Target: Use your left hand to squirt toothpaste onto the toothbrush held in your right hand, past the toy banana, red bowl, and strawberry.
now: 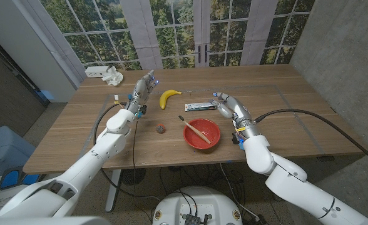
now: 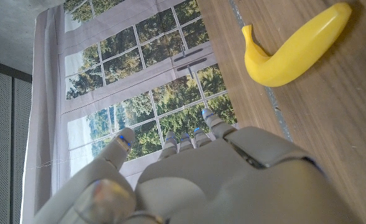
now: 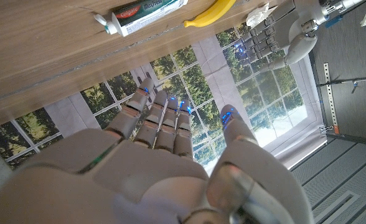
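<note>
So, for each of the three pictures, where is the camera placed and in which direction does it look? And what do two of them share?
Head view: on the robot's head, looking down at the wooden table; both arms, the left hand and right hand show.
Left wrist view: on the left wrist, along the hand's palm toward the windows; toy banana beside it.
Right wrist view: on the right wrist, along its own hand; toothpaste tube lies on the table.
Shared: the banana appears in all three.

Strawberry (image 1: 161,129) — small, perhaps blurred — indistinct.
</note>
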Controlling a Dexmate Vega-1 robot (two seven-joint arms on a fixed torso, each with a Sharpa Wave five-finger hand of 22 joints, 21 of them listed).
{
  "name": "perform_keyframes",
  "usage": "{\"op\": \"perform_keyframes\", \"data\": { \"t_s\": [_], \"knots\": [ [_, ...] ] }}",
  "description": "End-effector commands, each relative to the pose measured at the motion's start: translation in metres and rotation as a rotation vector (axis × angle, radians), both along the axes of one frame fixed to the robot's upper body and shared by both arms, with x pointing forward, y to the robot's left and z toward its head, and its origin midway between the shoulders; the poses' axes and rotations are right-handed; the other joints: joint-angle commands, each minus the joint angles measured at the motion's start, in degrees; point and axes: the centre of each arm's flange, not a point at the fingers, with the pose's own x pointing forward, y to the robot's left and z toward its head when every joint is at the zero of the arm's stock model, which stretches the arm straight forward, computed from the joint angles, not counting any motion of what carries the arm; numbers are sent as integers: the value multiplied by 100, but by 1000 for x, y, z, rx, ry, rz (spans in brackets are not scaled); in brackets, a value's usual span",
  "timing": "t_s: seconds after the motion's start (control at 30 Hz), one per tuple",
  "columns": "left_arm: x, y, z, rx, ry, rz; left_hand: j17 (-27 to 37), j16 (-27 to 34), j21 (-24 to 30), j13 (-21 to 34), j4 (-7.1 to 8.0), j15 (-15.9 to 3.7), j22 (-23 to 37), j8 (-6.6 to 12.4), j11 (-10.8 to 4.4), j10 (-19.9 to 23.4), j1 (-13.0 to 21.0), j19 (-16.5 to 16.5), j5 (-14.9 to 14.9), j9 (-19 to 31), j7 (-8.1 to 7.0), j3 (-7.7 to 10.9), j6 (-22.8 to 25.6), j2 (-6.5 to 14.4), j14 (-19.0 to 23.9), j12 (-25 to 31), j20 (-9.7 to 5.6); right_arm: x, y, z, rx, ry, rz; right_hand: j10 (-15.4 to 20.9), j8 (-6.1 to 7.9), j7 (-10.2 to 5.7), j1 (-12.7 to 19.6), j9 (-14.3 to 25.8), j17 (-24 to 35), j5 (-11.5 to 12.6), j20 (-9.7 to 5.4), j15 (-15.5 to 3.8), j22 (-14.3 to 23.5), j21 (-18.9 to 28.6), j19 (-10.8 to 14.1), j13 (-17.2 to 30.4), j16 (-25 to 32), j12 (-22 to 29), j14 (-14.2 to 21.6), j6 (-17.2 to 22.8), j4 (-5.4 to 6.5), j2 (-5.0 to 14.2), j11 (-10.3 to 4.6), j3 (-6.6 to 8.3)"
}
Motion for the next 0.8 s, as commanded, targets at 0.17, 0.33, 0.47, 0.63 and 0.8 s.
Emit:
{"op": "perform_keyframes", "data": {
  "t_s": [0.17, 0.33, 0.47, 0.63, 0.8],
  "knots": [
    [-4, 4, -6, -14, -14, -11, 14, -15, 1, 27, -36, -132, 22, -3, 9, 45, -67, 47, -2, 34, 11, 23, 57, 284, 36, 14, -10, -15, 16, -9, -23, -16, -34, 224, 67, -12, 301, 36, 88, -12, -7, -201, 32, 92, 184, 71, 162, 105, 241, 169, -74, -12, -41, 7],
    [-5, 5, -9, -9, -11, -17, 15, -8, 1, 27, -38, -137, 22, 0, 16, 56, -71, 49, -3, 34, 12, 24, 67, 284, 55, 16, -3, -21, 20, -13, -37, -32, -59, 396, 121, -43, 579, 45, 162, -17, -15, -259, 34, 146, 319, 136, 294, 186, 424, 334, -118, -95, -103, 4],
    [-6, 5, -10, -9, -13, -21, 15, -9, 1, 27, -41, -137, 22, 0, 14, 62, -74, 51, -3, 35, 12, 25, 70, 285, 57, 17, -2, -23, 22, -16, -47, -42, -63, 536, 174, -44, 804, 53, 232, -59, -6, -313, 39, 196, 434, 201, 403, 257, 557, 483, -131, -278, -96, -55],
    [-7, 7, -12, -9, -12, -25, 16, -10, 0, 27, -42, -128, 22, 2, 18, 65, -79, 53, -4, 35, 10, 25, 81, 286, 57, 16, 1, -25, 26, -21, -63, -44, -88, 765, 243, -59, 994, 61, 345, -154, -23, -342, 50, 252, 551, 309, 538, 384, 679, 672, -100, -481, -154, -183],
    [-7, 9, -14, -9, -11, -26, 17, -10, 1, 27, -44, -133, 22, 0, 19, 63, -82, 59, -4, 35, 5, 26, 81, 287, 60, 14, 6, -25, 30, -24, -88, -33, -121, 895, 310, -134, 1393, 71, 518, -241, -96, -488, 65, 319, 665, 456, 737, 483, 841, 827, -108, -605, -288, -244]
  ]
}}
